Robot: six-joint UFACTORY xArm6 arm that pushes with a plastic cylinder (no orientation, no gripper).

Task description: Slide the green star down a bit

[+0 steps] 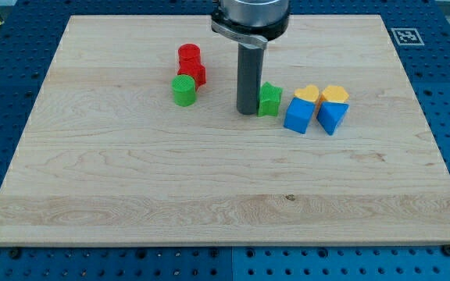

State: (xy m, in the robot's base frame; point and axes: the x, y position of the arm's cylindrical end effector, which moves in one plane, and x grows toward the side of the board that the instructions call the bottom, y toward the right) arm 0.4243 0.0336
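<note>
The green star point(270, 100) lies on the wooden board point(209, 179) just right of the middle, in the upper half. My tip point(247, 112) rests on the board right against the star's left side, partly hiding it. The rod rises straight up to the arm's grey head at the view's top.
A green round block point(183, 90) lies left of my tip, with two red blocks point(190, 62) just above it. Right of the star are two blue blocks point(298, 115) point(333, 117), with two yellow blocks point(307, 94) point(335, 94) behind them. A marker tag point(404, 35) sits at the top right.
</note>
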